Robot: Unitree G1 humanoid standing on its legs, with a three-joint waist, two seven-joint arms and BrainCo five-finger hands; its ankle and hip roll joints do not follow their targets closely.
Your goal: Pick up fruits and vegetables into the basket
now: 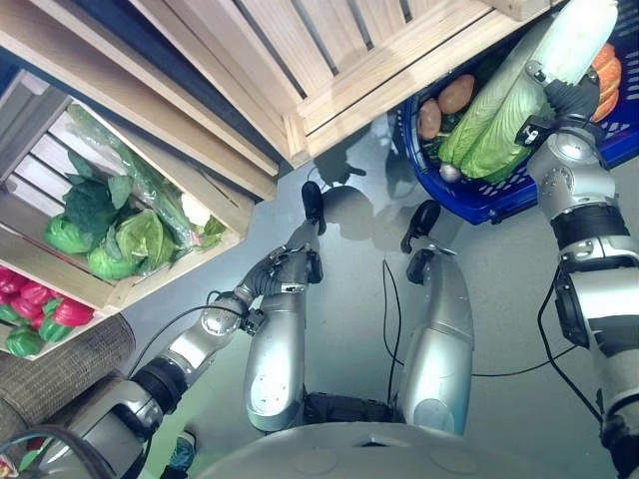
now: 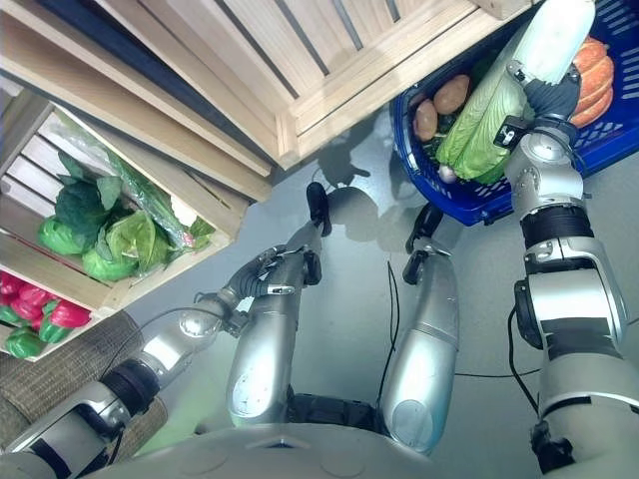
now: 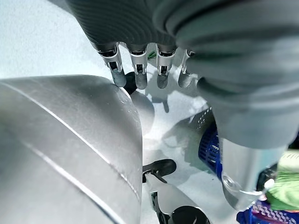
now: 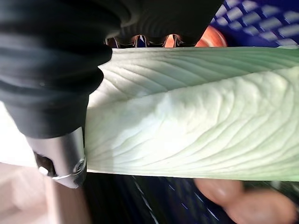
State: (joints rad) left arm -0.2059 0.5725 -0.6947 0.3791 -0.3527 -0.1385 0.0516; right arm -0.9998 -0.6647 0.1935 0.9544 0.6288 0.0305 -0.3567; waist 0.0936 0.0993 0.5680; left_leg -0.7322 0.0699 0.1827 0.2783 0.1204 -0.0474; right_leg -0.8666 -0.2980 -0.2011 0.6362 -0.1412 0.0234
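Over the basket [image 1: 469, 205], right hand [image 1: 571, 95] clasps cabbage [image 1: 499, 115]

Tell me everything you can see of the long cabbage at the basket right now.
The napa cabbage is long, pale green with ribbed, veined leaves that whiten toward one end. It lies slanted over the blue basket, leafy end low among two potatoes, white end beside an orange pumpkin. The right hand is on its whiter half; its wrist view shows the fingers curled over the leaf.
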